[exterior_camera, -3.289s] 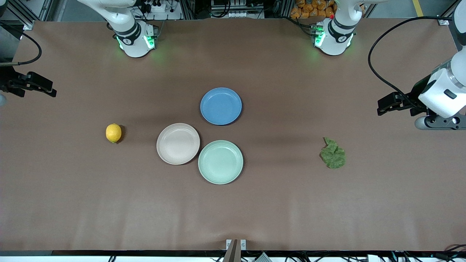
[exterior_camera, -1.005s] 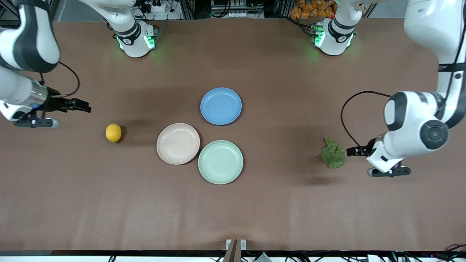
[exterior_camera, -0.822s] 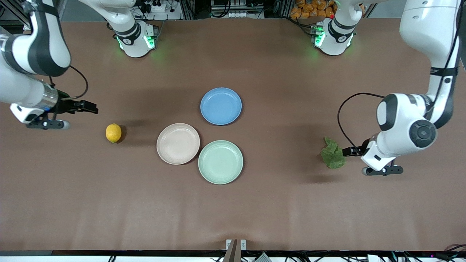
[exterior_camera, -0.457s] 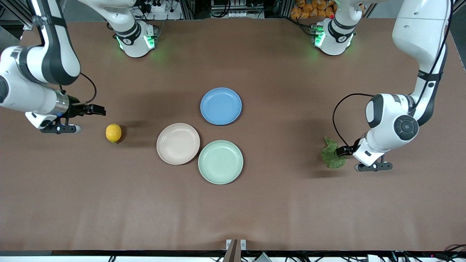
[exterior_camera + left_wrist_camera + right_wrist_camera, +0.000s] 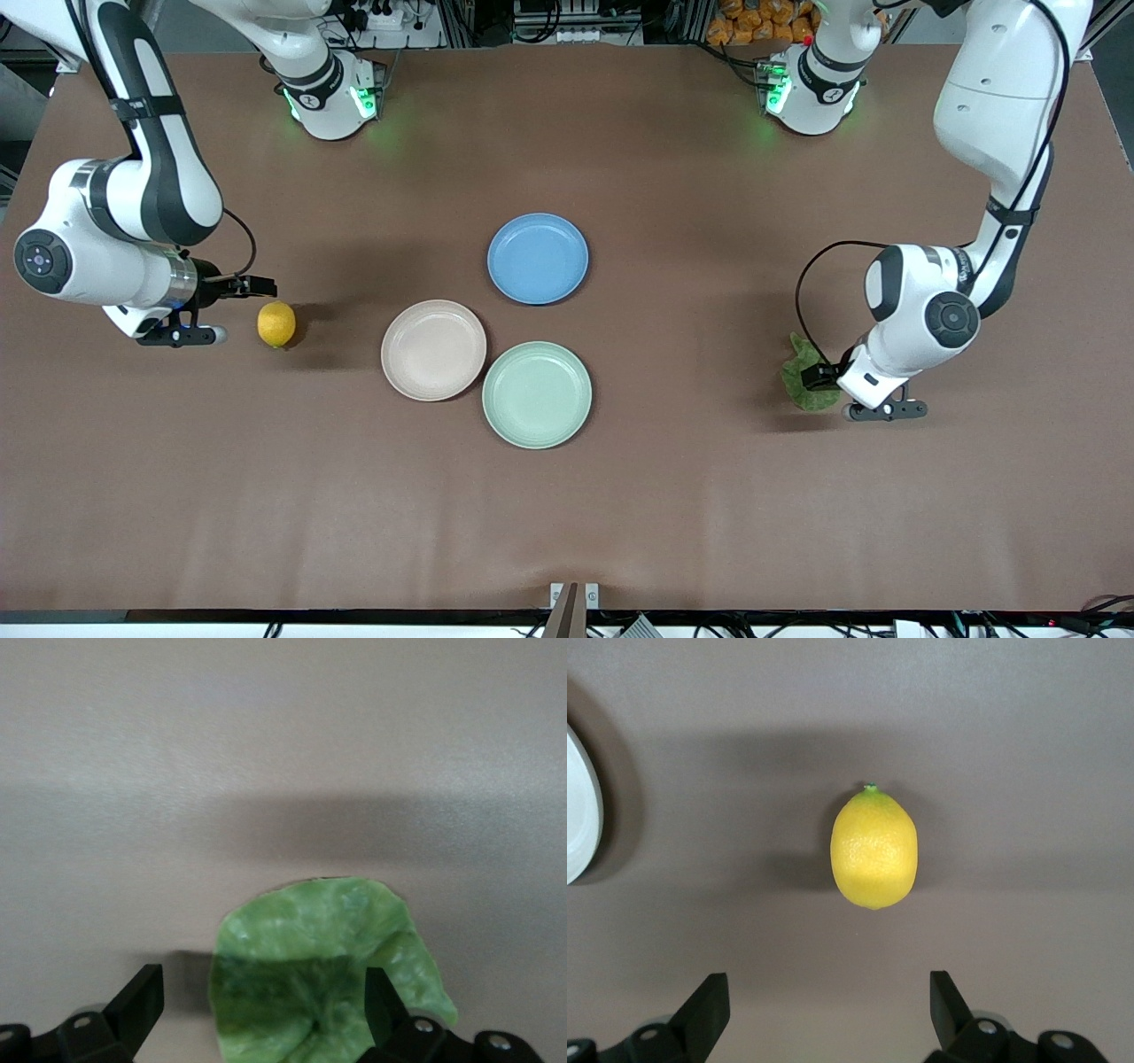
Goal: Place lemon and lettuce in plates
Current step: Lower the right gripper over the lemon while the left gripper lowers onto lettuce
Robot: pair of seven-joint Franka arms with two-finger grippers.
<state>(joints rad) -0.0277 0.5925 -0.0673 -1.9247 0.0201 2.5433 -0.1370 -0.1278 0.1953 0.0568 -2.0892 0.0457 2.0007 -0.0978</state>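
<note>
Your right gripper (image 5: 824, 1014) hangs wide open beside the lemon (image 5: 276, 323), lined up to grab. Your left gripper (image 5: 261, 1005), also open, straddles the lettuce (image 5: 323, 983) on the table (image 5: 709, 496); plates (image 5: 433, 349) are bare.

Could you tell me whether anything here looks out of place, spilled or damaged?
Nothing stands out. The lemon and lettuce lie whole on the table, and the three plates sit flat and bare. The open left gripper is at the lettuce, the open right gripper by the lemon.
</note>
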